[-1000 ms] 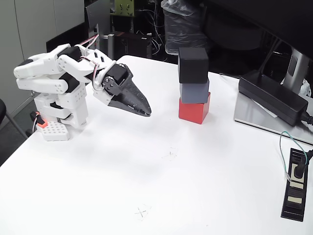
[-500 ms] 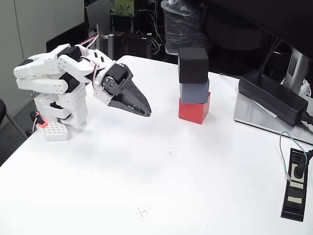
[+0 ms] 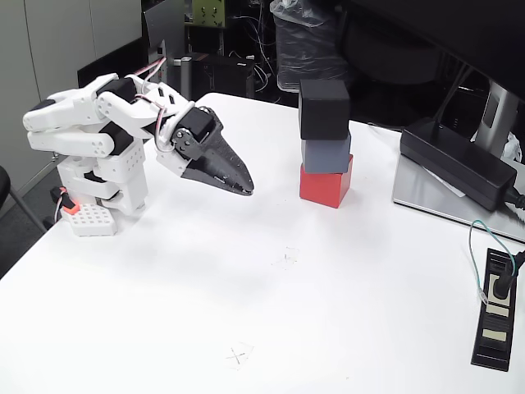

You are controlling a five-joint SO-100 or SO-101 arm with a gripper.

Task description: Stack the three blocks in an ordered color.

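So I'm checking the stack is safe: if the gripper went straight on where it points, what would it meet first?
Probably the bare table: the shut gripper points down and right, short of the red block. Depth is uncertain.

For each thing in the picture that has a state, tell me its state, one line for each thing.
red block: on the table, bottom of the stack.
grey block: on the red block, middle of the stack.
black block: on top, slightly turned, nothing holds it.
tool: shut, empty, above the table, apart from the stack.
power adapter: lying flat on a grey plate.
power strip: one cable plugged in.
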